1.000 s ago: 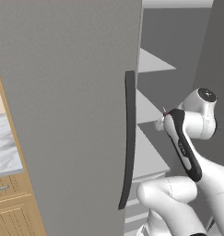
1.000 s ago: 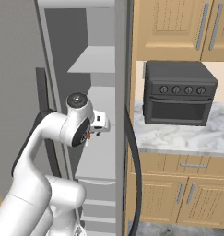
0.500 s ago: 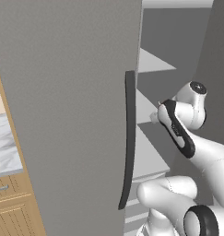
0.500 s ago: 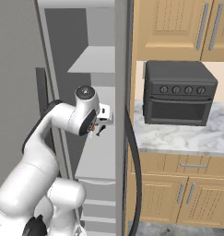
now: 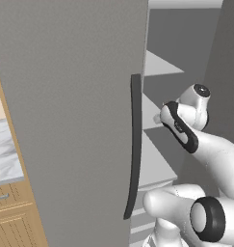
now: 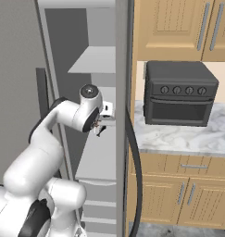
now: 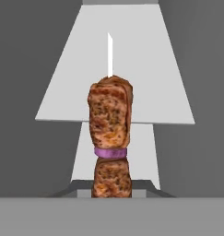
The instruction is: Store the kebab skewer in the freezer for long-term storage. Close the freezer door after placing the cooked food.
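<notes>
The kebab skewer (image 7: 110,138) stands upright before the hand camera: two brown meat chunks, a purple ring between them, and a white stick tip above. In the right base view my gripper (image 6: 100,129) is shut on the kebab skewer (image 6: 101,132), a small dark speck under the hand. The hand is inside the open freezer (image 6: 93,60), just above a white shelf (image 6: 102,157). The freezer door (image 5: 65,120) stands swung open on the left with its long dark handle (image 5: 134,144). From the left base view my wrist (image 5: 178,125) reaches past that handle toward the shelves (image 5: 152,159).
A dark grey toaster oven (image 6: 178,95) sits on the marble counter (image 6: 188,139) to the right, with wooden cabinets above and below. Another grey door's edge, with a curved dark handle (image 6: 134,162), stands close on the right of my arm.
The arm has reached a little further into the freezer with the skewer, and the hand has risen slightly. The door has not moved.
</notes>
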